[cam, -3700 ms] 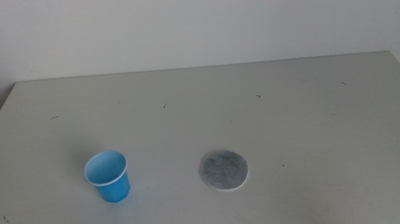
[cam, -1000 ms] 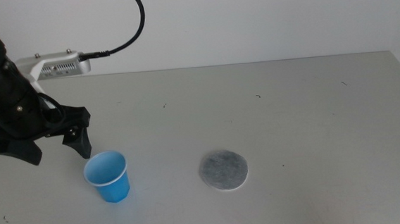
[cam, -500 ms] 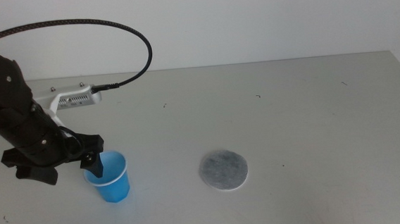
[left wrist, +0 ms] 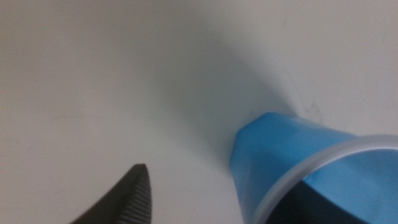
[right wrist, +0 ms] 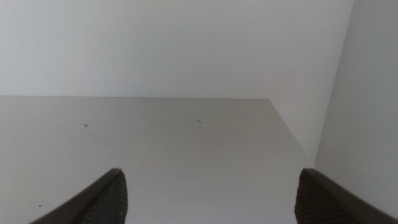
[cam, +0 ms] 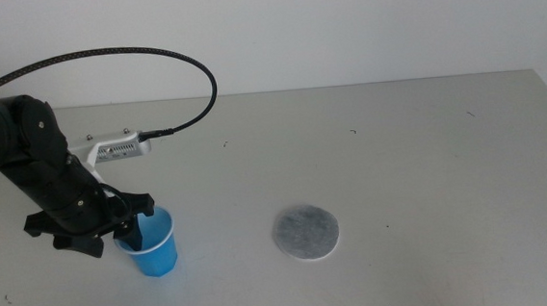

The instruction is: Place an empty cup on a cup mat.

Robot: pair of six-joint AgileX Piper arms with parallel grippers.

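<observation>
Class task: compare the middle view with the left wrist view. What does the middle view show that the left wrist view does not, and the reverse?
Only the middle view shows the cup mat, lying apart from the cup, and the end part of the left arm with its cable.

Only the left wrist view shows, close up, the ridged face of the outer finger standing off the cup's wall.

Both show the blue cup upright on the table, with the left gripper open astride its wall, one jaw inside. The right gripper appears in neither.

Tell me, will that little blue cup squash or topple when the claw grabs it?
The cup looks thin-walled and empty, so it's probably light and may dent. The left gripper straddles its rim, one jaw inside; a push could tip it. The right gripper waits elsewhere.
</observation>
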